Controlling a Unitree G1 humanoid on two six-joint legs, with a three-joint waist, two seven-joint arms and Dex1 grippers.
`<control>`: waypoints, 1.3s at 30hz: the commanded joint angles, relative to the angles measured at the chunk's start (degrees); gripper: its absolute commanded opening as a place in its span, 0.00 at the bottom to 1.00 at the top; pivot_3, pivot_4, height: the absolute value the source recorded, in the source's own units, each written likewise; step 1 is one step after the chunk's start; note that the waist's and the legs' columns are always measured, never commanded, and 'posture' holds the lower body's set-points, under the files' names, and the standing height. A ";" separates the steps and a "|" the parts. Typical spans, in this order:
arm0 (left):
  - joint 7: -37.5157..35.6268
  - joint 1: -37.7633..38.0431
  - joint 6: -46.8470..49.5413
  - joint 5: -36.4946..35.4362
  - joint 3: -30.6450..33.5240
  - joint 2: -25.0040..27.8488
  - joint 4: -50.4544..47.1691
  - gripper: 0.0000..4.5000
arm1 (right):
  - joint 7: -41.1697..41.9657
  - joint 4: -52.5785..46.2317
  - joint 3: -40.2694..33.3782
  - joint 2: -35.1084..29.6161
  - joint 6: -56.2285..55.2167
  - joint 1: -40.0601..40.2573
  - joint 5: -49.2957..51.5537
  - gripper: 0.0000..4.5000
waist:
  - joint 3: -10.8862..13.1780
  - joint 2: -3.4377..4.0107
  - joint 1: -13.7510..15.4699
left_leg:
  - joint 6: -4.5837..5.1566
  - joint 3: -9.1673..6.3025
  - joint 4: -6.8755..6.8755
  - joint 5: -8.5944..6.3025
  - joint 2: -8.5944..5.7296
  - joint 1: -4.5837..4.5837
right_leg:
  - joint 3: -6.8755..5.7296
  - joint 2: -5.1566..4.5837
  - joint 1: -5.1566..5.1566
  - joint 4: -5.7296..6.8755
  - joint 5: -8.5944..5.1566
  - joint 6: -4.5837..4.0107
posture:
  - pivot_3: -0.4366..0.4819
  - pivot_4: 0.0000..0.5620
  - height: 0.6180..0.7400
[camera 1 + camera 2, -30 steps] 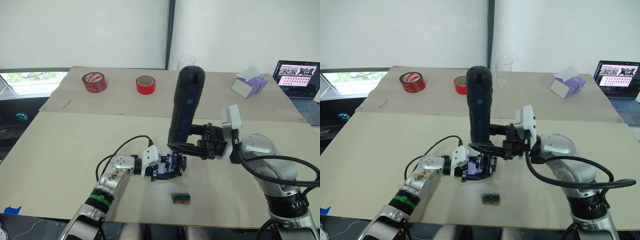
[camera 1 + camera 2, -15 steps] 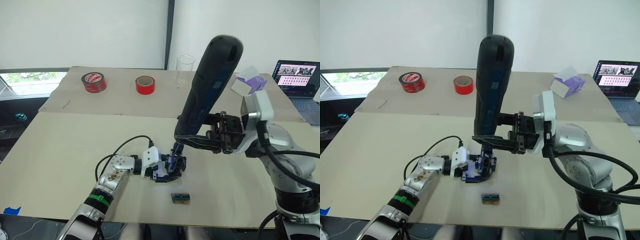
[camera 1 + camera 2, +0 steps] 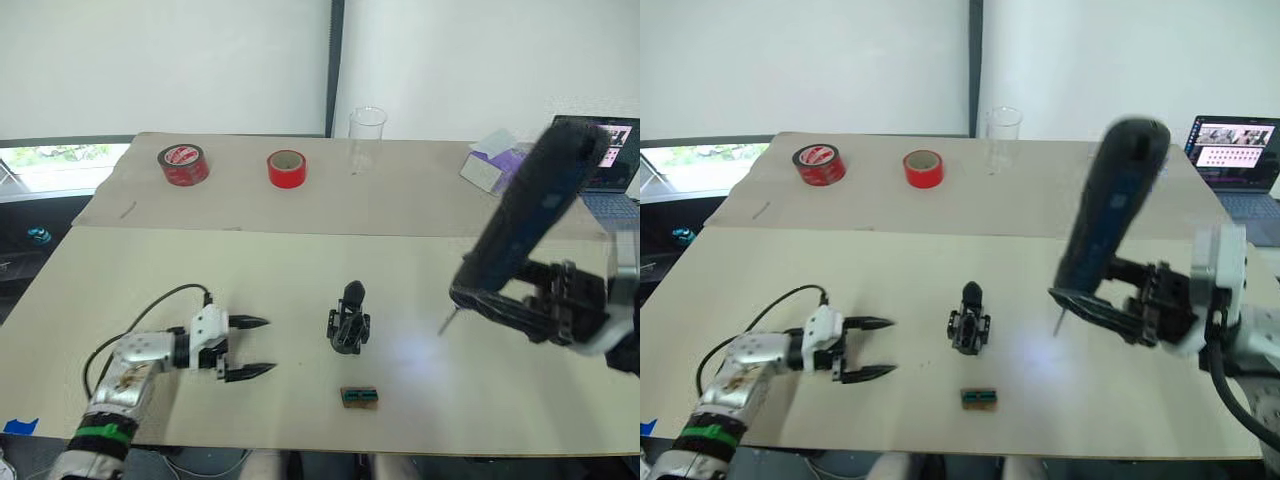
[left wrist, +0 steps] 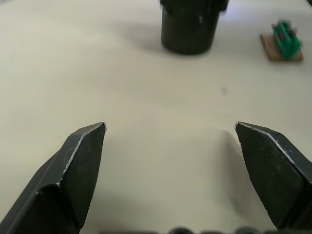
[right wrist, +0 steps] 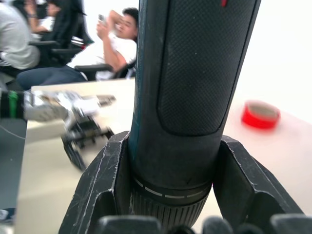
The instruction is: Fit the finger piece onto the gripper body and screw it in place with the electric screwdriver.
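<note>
We see the table across the frame. Right gripper, frame right, is clamped on the electric screwdriver, tilted, bit above the surface. Left gripper, lower left, has fingers spread, holding nothing. Gripper body stands at centre, apart from both.

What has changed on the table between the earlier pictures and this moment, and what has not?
The left gripper has let go of the small blocky black gripper body and drawn back to the robot's left, fingers open. The right gripper, still clamped on the thick black electric screwdriver, has swung it away to the right, tilted. The gripper body now stands alone; the small green-and-brown block and red tape rolls stayed.
</note>
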 commanded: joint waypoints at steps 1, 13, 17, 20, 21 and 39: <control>-0.80 3.07 1.18 -1.16 -0.02 0.87 -5.19 0.99 | 0.40 -5.71 -1.02 2.67 -5.38 3.05 -1.13 0.43 | 0.09 0.06 0.08 | -0.10 0.00 0.03 -0.06 0.00 0.00 | 0.00 -0.10 0.01 0.01 -0.03 -0.04 | 0.48 0.27 1.00; 6.80 4.26 5.90 8.08 -11.50 -4.34 -18.27 0.99 | 0.40 -10.84 24.70 10.03 -11.31 -0.86 -9.65 0.43 | 0.42 0.12 0.40 | -0.01 0.03 0.06 -0.04 -0.08 -0.05 | -0.61 -0.10 0.01 -0.03 0.08 0.09 | 0.48 0.27 1.00; 9.83 3.43 7.74 10.44 -15.29 -7.49 -19.56 0.99 | 3.17 -7.48 27.98 10.47 -14.68 -2.42 -12.39 0.43 | 0.44 0.15 0.88 | -0.01 0.01 0.12 -0.10 -0.15 -0.03 | -0.67 -0.18 0.06 -0.08 -0.07 -0.15 | 0.48 0.27 1.00; 9.78 3.28 8.79 10.88 -17.99 -8.72 -20.36 0.99 | 4.82 -5.67 29.33 10.48 -16.65 -3.07 -13.66 0.43 | 0.44 0.15 1.11 | -0.04 0.02 0.17 -0.18 -0.18 0.02 | -0.78 -0.29 0.07 -0.10 -0.05 -0.12 | 0.48 0.27 1.00; 9.63 3.34 9.35 11.10 -19.21 -9.11 -20.64 0.99 | 5.08 -5.27 29.62 10.49 -17.07 -3.17 -13.89 0.43 | 0.44 0.15 1.19 | -0.04 0.02 0.17 -0.18 -0.18 0.02 | -0.79 -0.29 0.08 -0.09 -0.05 -0.12 | 0.48 0.27 1.00; 13.41 2.09 5.59 16.58 -26.43 -15.67 -9.13 0.99 | 6.72 -3.13 29.17 8.86 -19.06 -2.30 -15.30 0.43 | 0.24 0.47 2.75 | 0.13 0.00 0.28 -0.30 -0.31 0.16 | -0.91 -0.46 0.23 -0.26 0.02 0.03 | 0.48 0.27 1.00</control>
